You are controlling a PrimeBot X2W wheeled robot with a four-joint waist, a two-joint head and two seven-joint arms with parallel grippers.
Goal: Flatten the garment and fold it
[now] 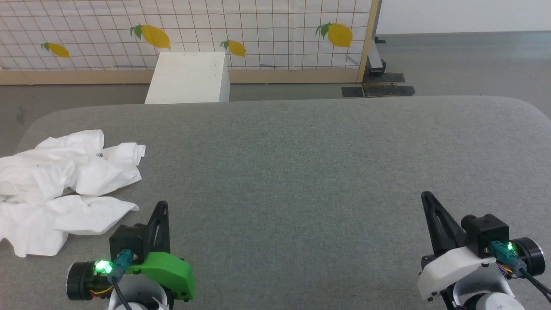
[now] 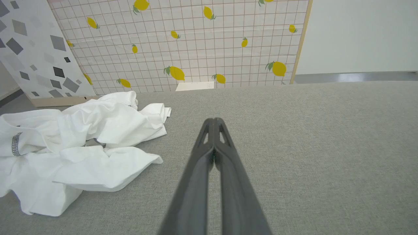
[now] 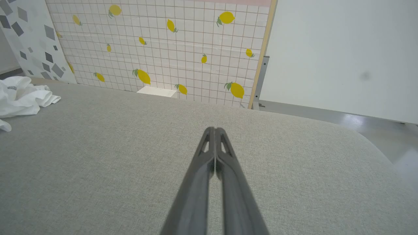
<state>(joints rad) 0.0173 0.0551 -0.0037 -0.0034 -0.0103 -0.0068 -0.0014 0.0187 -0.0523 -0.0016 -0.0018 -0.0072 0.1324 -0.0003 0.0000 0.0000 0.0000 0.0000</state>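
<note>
A white box (image 1: 189, 77) stands beyond the far edge of the grey worktop (image 1: 301, 163), ahead of the left jaws. Behind it is a lemon-print screen (image 1: 267, 30). Both pairs of jaws are pressed fully together, tip against tip, above the worktop. The crumpled white long-sleeved shirt (image 1: 64, 181) lies just left of the left jaws, apart from them, and well left of the right jaws.

Grey fabric bench (image 1: 301, 172), rounded corners. White box (image 1: 189, 78) on the floor (image 1: 465, 64) just behind it. Lemon-print grid screen (image 1: 258, 30), wood-framed, behind the box. Grey-diamond panel (image 2: 36, 49) beside the screen.
</note>
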